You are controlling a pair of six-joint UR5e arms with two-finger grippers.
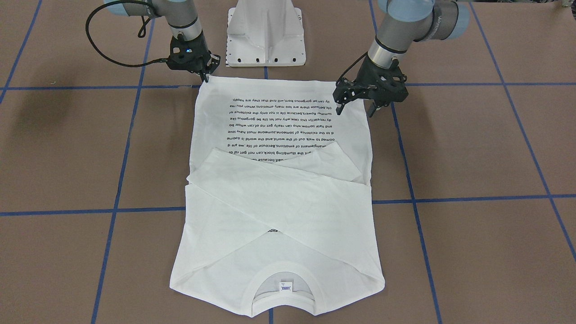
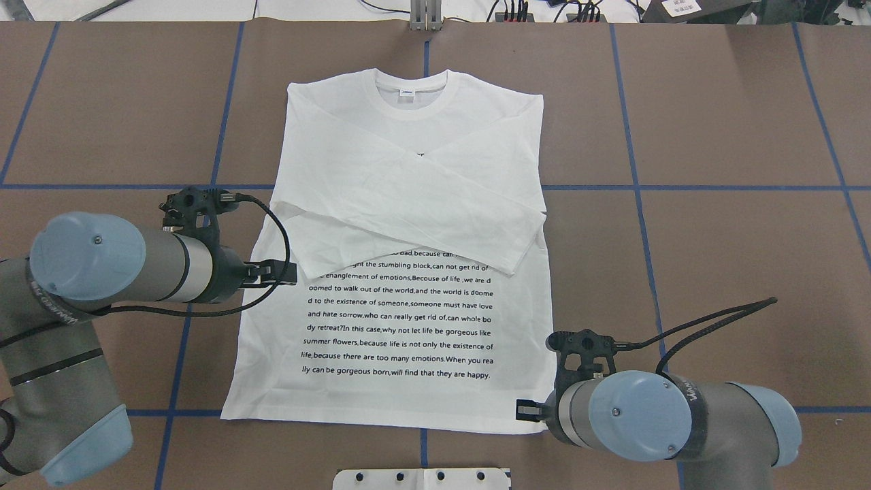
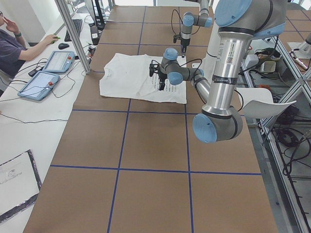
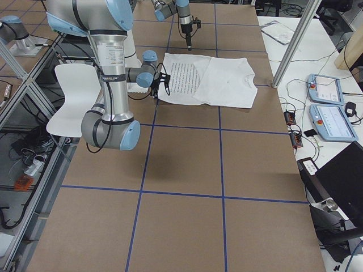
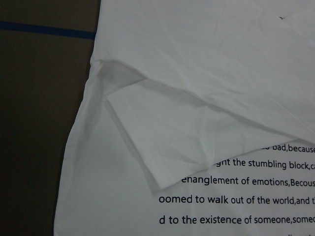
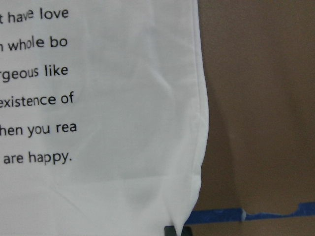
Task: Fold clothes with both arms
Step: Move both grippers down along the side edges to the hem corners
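The white long-sleeved T-shirt (image 1: 279, 189) lies flat on the brown table, text side up, both sleeves folded across the chest, neck away from me (image 2: 414, 92). My left gripper (image 1: 355, 108) is open and empty, raised above the shirt's left edge near the folded cuff (image 5: 162, 172); it also shows in the overhead view (image 2: 279, 272). My right gripper (image 1: 207, 76) is low at the hem's right corner (image 2: 537, 418). A fingertip (image 6: 171, 230) shows at that corner, so it seems shut on the cloth. The hem lies flat.
The white metal pedestal (image 1: 265, 40) stands just behind the hem, between the arms. Blue tape lines (image 2: 680, 187) cross the brown table. An operator (image 3: 14, 43) sits with tablets (image 3: 48, 73) at the table's far side.
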